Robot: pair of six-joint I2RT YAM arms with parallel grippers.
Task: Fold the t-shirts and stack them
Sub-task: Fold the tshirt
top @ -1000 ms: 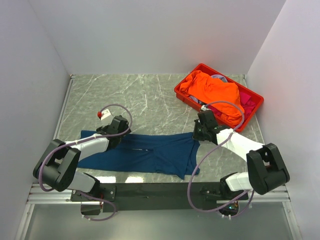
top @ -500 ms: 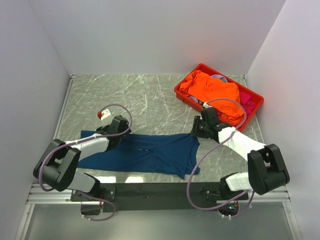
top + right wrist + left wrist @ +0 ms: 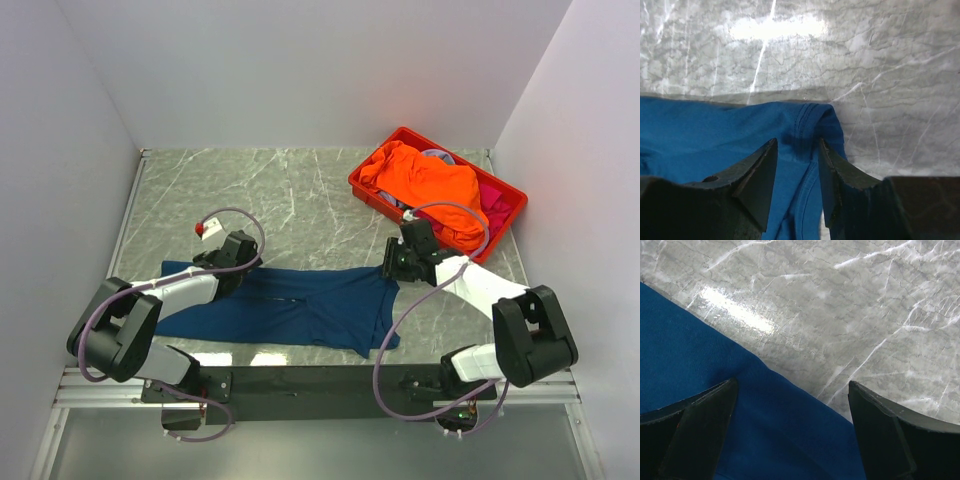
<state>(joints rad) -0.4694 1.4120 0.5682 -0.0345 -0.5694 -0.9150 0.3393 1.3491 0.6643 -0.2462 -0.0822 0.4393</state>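
A dark navy-blue t-shirt point(image 3: 290, 305) lies folded in half lengthwise near the table's front edge. Its print does not show. My left gripper point(image 3: 240, 262) is open wide and low over the shirt's far left edge; in the left wrist view the blue cloth point(image 3: 690, 365) lies between the fingers point(image 3: 792, 430). My right gripper point(image 3: 396, 268) is at the shirt's far right corner. Its jaws stand narrowly apart, straddling the stitched hem point(image 3: 810, 125) in the right wrist view point(image 3: 797, 155). An orange shirt point(image 3: 420, 180) and a magenta one point(image 3: 493, 200) lie in the crate.
A red plastic crate point(image 3: 358, 188) stands at the back right on the grey marble table point(image 3: 250, 190). White walls close in the left, back and right sides. The arm bases and a black rail run along the front edge.
My right gripper stayed over the shirt's right corner. The left gripper and the shirt have not visibly moved.
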